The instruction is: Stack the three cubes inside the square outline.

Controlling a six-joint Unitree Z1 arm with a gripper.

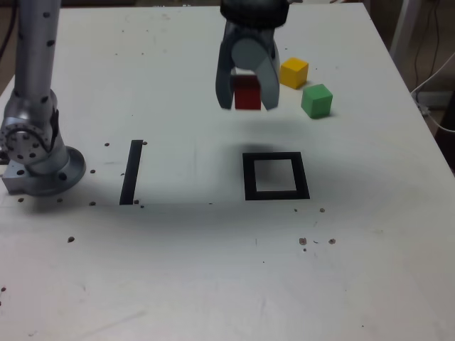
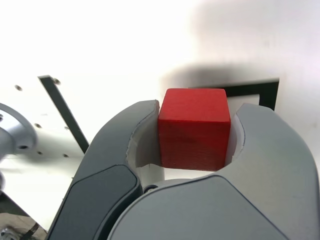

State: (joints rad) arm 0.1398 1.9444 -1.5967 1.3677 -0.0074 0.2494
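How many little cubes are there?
3: the red cube is held in the end effector; the yellow cube and green cube sit on the table, right of it in the exterior view.

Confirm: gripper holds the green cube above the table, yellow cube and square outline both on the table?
Not quite: the gripper holds the red cube, as both views show. The rest stands.

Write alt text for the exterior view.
Gripper fingers hold a red cube above a white table. A black square outline lies nearer the camera, a black strip left of it; yellow and green cubes sit behind, toward the right.
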